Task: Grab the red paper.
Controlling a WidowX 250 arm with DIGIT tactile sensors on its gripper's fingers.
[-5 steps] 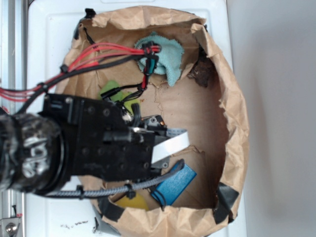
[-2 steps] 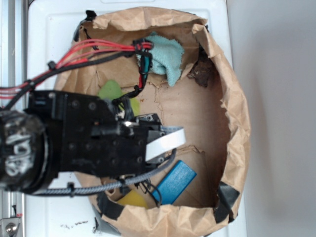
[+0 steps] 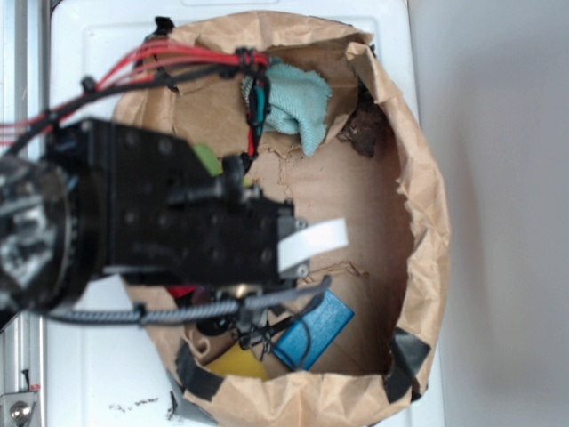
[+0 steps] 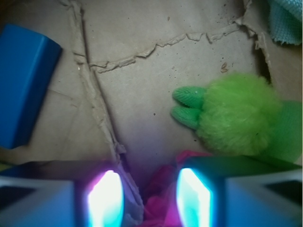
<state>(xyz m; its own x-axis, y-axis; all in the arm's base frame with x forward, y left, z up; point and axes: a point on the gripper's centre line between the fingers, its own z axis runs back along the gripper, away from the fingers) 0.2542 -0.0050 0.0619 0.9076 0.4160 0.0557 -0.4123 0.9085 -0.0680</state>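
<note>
Between the glowing fingers of the gripper (image 4: 147, 201), spread apart and clasping nothing, the red paper (image 4: 158, 196) shows only as a crumpled pink-red patch at the wrist view's bottom edge. Its long axis and facing cannot be told. Just beside the right finger sits the green plush toy (image 4: 234, 113); closing carelessly could pinch it or snag the torn brown paper (image 4: 142, 85) underneath.

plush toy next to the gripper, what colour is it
Lime green: the plush toy is fuzzy, seen best in the wrist view, right of the gripper.
</note>
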